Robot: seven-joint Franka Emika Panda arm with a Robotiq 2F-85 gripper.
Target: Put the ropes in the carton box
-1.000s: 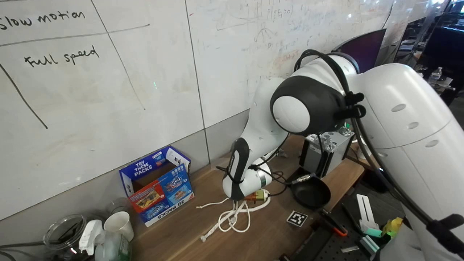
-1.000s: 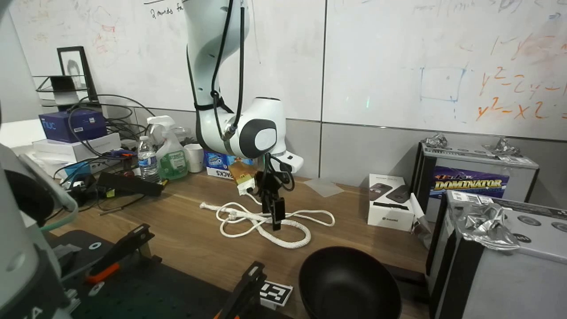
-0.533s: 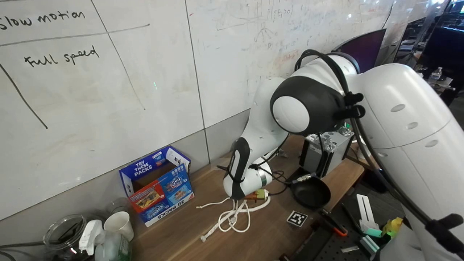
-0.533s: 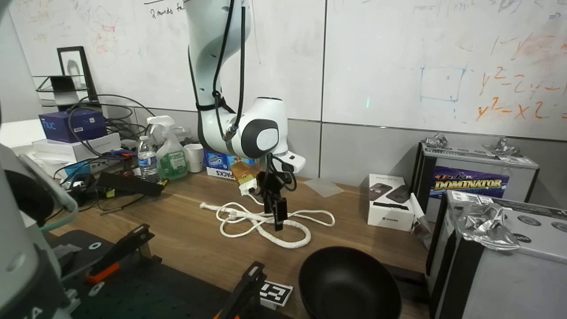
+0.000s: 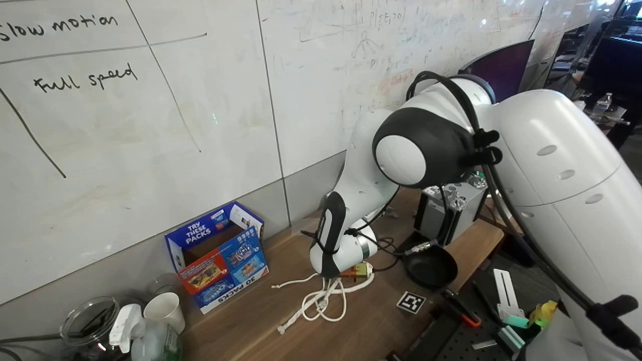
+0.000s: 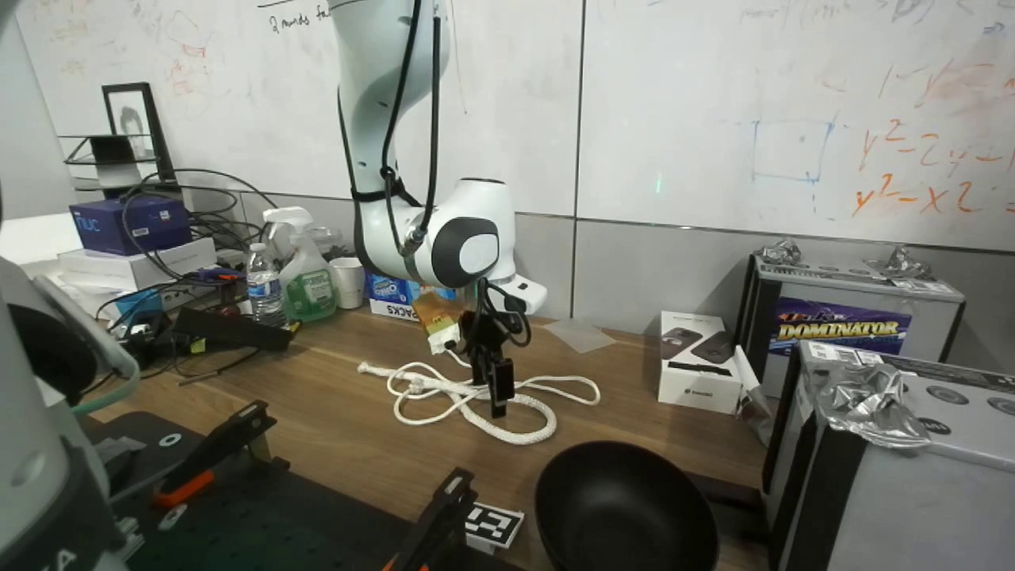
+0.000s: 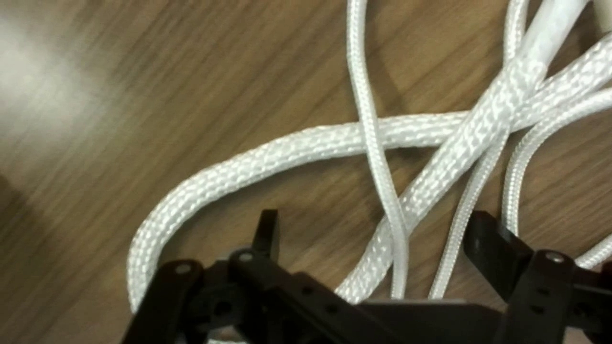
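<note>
Ropes (image 7: 416,130): white, thick braid and thinner cord, loosely looped and crossing, lying on the wooden counter (image 5: 361,326).
Hand (image 7: 377,233): spread wide, pointing down over the loops; strands run between its fingers (image 7: 497,258). Tips seem close to the cord; contact hard to judge in these views.
Carton box (image 5: 223,271): blue, with red and white printed panels, top open, standing at the back of the counter by the whiteboard (image 5: 150,135), ropes outside it. In an exterior view the arm (image 6: 468,238) covers part of it.
White cup (image 6: 347,283): upright, just beside the carton box; spray bottle (image 6: 309,277) next to the cup.
Black pan (image 6: 626,507): on the counter, ropes lying between it and the carton box.
Printed tag (image 5: 411,302): black-and-white square, near the pan.
White box (image 6: 698,365): near a grey case (image 6: 840,325) lettered DOMINATOR.
</note>
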